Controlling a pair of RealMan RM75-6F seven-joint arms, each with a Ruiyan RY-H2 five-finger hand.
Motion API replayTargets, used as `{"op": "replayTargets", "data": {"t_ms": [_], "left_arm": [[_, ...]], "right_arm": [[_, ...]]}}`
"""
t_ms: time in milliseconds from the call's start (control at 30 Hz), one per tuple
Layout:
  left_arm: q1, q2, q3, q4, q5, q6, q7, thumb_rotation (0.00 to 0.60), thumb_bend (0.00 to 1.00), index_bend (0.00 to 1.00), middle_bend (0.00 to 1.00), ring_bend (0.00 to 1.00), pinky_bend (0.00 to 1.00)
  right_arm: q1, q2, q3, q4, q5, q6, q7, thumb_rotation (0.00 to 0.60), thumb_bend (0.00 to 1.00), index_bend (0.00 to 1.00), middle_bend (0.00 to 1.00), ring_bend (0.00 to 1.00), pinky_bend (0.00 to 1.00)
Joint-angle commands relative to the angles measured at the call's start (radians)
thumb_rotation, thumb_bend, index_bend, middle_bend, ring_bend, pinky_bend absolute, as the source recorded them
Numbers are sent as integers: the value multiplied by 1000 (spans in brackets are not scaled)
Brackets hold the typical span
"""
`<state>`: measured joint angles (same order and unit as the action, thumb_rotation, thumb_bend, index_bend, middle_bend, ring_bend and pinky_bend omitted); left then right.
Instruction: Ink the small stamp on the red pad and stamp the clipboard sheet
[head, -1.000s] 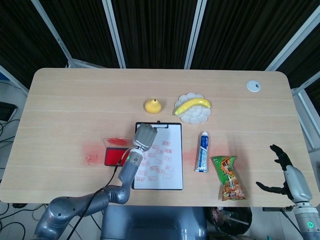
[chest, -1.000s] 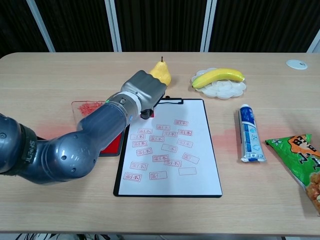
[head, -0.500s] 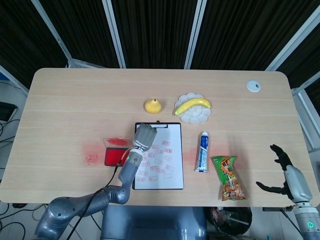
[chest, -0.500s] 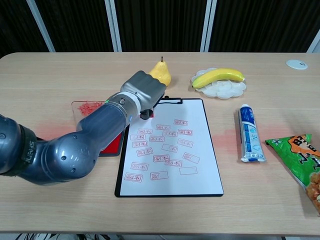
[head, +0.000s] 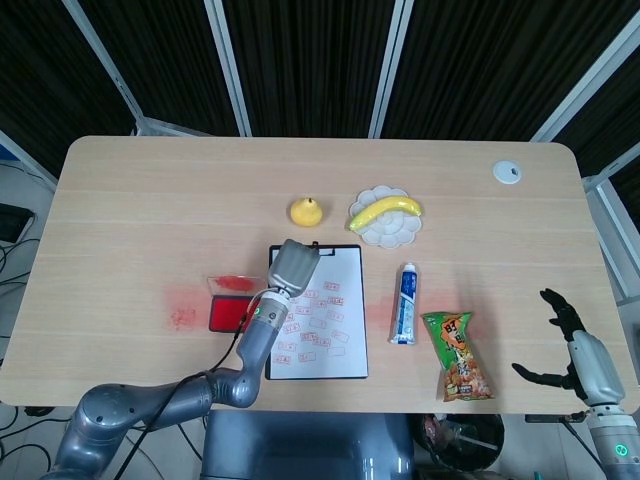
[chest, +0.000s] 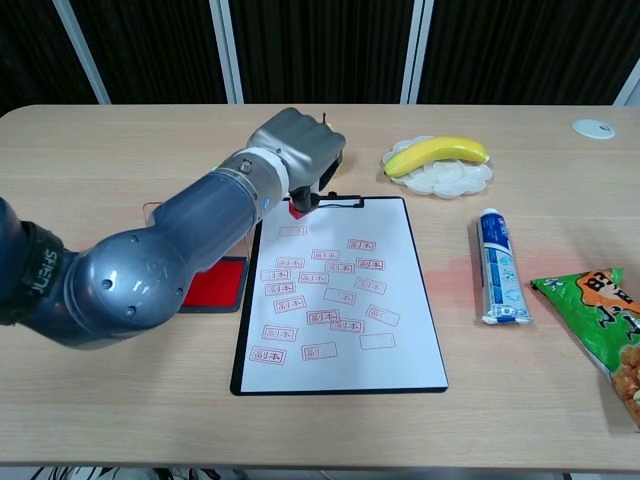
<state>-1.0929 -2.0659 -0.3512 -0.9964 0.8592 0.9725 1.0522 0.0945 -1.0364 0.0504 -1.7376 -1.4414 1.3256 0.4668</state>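
Small stamp (chest: 299, 207) in left robot hand (chest: 295, 150), above clipboard sheet (chest: 345, 300)

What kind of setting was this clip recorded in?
Probably a lab or office test bench rather than a home. A plain wooden table has a cable grommet in one corner, metal frame struts stand before dark panels behind it, and unrelated props lie about: clipboard, toothpaste tube, snack bag.

A banana (chest: 437, 155) lies on a white plate (chest: 470, 180); a toothpaste tube (chest: 497, 266) and snack bag (chest: 602, 320) rest nearby.
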Motion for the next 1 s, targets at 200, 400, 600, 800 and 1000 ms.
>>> {"op": "replayTargets", "data": {"t_ms": [200,400,600,800,1000], "left_arm": [[31,201,-44,-344,-29,127,87,600,584,805,873,941,1000],[106,351,-11,-538,-31,200,81,600,583,803,873,941,1000],[211,538,80,-687,37,195,-33,600,582,797,868,940,1000],[293,650,189,-717,170,170,-189,600,582,792,862,938,1000],[377,697,321,-649,341,156,-372,600,577,789,855,932,1000]], "right_arm": [[-1,-2,3,1,5,3,-1,600,136,90,0,0,219],[-1,-1,3,0,4,2,-2,600,135,90,0,0,219],[0,-2,4,0,8,1,-10,600,136,90,0,0,219],[0,-4,5,-8,11,3,-29,600,136,90,0,0,219],[-1,-8,6,-8,13,6,-47,600,136,90,0,0,219]]}}
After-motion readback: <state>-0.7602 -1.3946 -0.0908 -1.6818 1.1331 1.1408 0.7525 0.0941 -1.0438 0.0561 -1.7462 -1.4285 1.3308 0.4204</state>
